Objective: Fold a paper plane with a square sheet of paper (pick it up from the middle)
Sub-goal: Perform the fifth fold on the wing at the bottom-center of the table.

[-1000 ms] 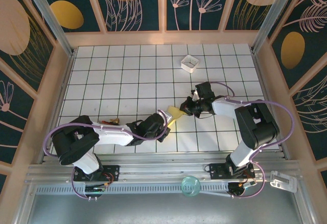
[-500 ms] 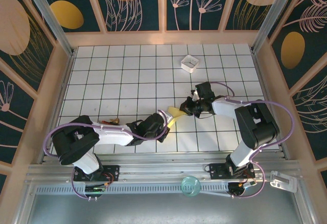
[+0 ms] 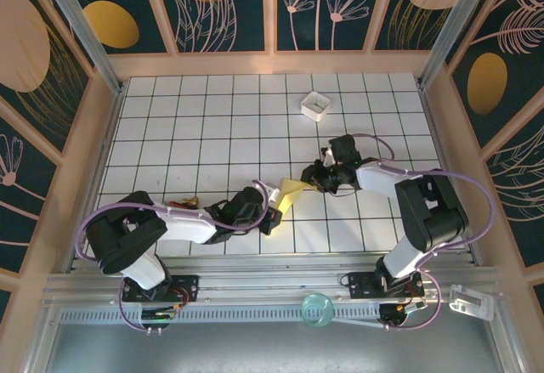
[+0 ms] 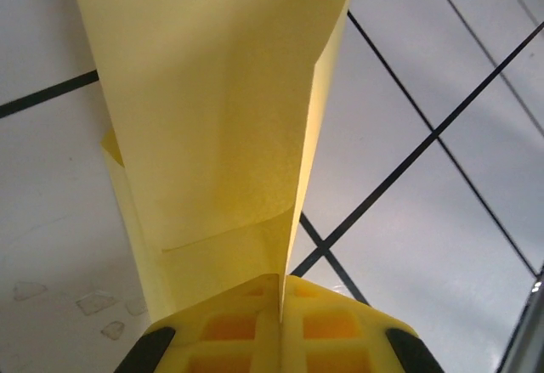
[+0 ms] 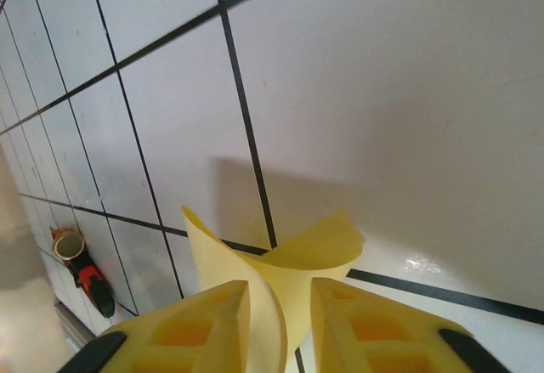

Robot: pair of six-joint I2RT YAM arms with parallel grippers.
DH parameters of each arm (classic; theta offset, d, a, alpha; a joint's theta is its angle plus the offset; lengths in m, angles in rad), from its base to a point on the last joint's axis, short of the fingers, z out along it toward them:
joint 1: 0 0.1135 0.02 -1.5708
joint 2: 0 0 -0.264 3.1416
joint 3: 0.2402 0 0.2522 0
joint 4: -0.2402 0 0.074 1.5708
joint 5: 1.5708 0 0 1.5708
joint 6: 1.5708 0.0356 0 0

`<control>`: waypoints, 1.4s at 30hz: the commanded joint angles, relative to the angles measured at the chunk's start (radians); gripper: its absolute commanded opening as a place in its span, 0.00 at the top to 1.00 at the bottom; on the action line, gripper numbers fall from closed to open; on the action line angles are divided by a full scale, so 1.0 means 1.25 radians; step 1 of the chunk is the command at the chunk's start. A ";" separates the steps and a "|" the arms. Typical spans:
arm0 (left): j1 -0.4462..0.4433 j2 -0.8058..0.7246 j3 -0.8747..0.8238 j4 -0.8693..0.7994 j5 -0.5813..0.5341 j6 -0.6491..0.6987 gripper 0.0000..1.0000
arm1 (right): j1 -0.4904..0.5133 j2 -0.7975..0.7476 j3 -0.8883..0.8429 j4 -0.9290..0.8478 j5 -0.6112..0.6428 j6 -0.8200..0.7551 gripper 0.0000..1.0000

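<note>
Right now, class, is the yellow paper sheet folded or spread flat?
Folded: the yellow paper sheet shows overlapping layers, pinched in the left gripper; its curled end sits inside the open right gripper.

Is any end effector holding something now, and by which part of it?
The left end effector is shut on the yellow paper, pinching one folded end. The right end effector stands open around the other end, not gripping.
</note>
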 commanded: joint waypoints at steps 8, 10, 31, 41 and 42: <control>0.028 0.040 -0.047 0.166 0.106 -0.139 1.00 | -0.009 -0.096 0.011 -0.026 0.072 -0.091 0.65; 0.031 0.044 -0.054 0.181 0.113 -0.152 1.00 | -0.008 -0.108 0.005 -0.017 0.073 -0.096 0.65; 0.071 0.096 -0.112 0.324 0.171 -0.293 1.00 | 0.015 -0.161 -0.030 0.001 0.069 -0.113 0.65; 0.099 0.140 -0.121 0.383 0.222 -0.347 1.00 | 0.038 -0.160 -0.027 -0.001 0.060 -0.143 0.65; 0.103 0.141 -0.123 0.391 0.228 -0.354 1.00 | 0.042 -0.162 -0.030 0.001 0.060 -0.148 0.65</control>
